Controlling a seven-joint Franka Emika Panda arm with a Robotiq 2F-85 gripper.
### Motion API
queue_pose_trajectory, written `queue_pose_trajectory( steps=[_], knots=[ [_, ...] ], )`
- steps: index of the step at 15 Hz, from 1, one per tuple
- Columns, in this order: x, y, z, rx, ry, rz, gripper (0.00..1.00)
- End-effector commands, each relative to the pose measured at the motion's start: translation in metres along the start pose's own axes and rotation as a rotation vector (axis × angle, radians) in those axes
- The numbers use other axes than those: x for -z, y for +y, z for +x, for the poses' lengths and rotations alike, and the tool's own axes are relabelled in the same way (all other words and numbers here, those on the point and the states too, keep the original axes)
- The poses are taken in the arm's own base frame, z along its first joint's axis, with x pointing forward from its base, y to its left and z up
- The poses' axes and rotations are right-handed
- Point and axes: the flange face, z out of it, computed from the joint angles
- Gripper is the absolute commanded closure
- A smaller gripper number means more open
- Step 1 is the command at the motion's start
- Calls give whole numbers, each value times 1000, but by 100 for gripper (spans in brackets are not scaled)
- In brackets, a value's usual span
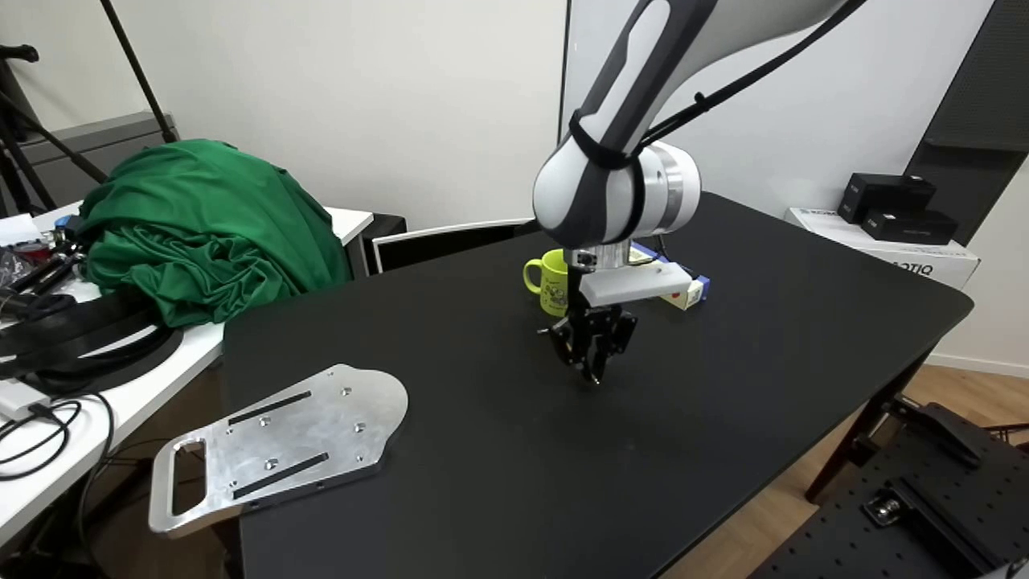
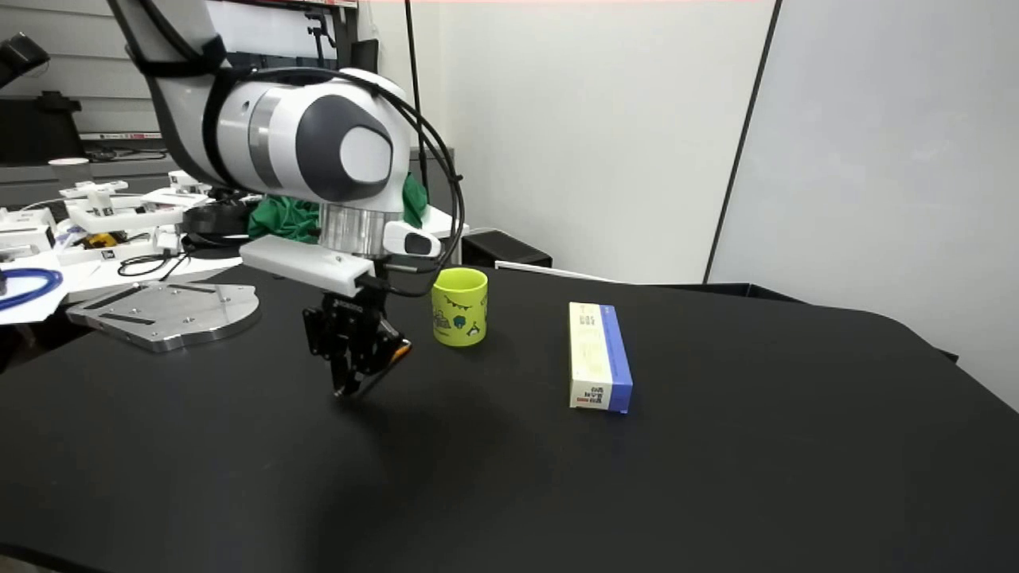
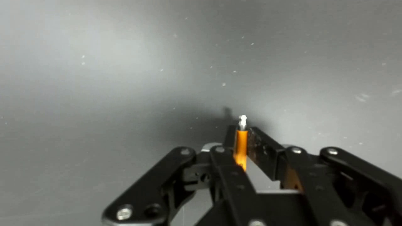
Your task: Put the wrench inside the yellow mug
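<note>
The wrench [image 3: 241, 146] is an orange rod with a silver tip in the wrist view, held between my fingertips. Its orange part [image 2: 400, 351] also shows in an exterior view, tilted. My gripper [image 3: 242, 133] is shut on the wrench; in both exterior views the gripper [image 1: 593, 371] [image 2: 350, 388] is low over the black table. The exact gap to the table is hard to tell. The yellow mug [image 1: 553, 291] stands upright behind the gripper, handle out to the side, partly covered by the arm. The mug [image 2: 460, 314] also shows close beside the gripper. It is out of the wrist view.
A yellow, white and blue box [image 2: 591, 358] lies on the table past the mug; the arm partly covers this box [image 1: 685, 296] in an exterior view. A metal plate [image 1: 321, 426] with a handle slot lies at the table's edge. A white side table holds a green cloth [image 1: 209, 233].
</note>
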Motion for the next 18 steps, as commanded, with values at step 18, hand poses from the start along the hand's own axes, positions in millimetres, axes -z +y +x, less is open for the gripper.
queue_pose_trajectory(
  steps=[18],
  knots=[
    [121,35,67,-627,-385,616,96]
  ],
)
